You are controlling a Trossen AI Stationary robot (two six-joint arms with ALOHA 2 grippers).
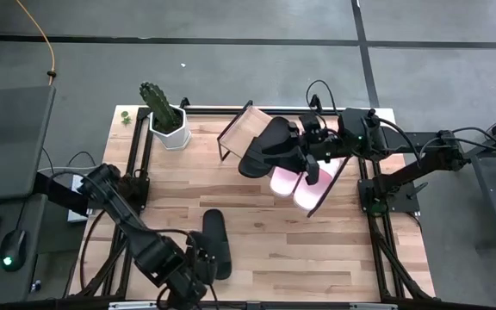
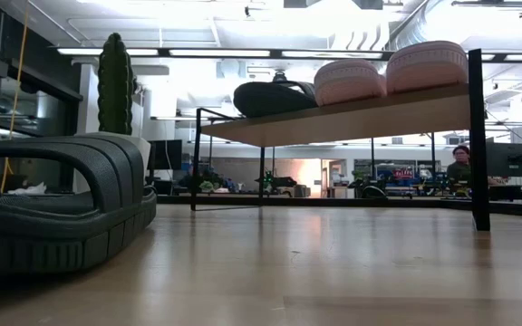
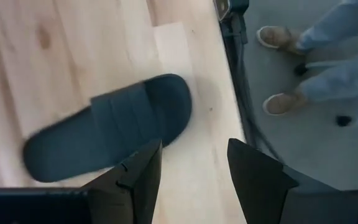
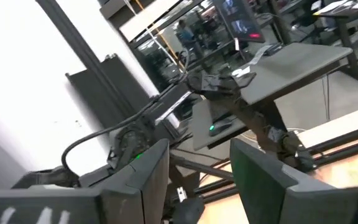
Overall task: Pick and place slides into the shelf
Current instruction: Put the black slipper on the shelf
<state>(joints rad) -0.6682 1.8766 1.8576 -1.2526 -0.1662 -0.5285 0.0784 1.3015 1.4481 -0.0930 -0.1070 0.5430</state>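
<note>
The shelf (image 1: 246, 127) stands slanted at the table's far right; its board (image 2: 352, 113) shows from below in the low view. On it lie two pale pink slides (image 1: 282, 179) (image 1: 313, 188) and one black slide (image 1: 263, 148). My right gripper (image 1: 305, 150) hovers open above that black slide, and its wrist view (image 4: 194, 168) shows nothing between the fingers. The second black slide (image 1: 214, 244) (image 3: 107, 134) lies flat on its sole near the table's near edge. My left gripper (image 1: 195, 274) (image 3: 191, 168) is open above the tabletop beside it, close to the near edge.
A cactus in a white pot (image 1: 166, 120) stands at the table's far left, beside the shelf. A person's shoes (image 3: 278, 37) show on the floor just beyond the table's edge. Bare wood (image 1: 317, 250) lies between the near slide and the shelf.
</note>
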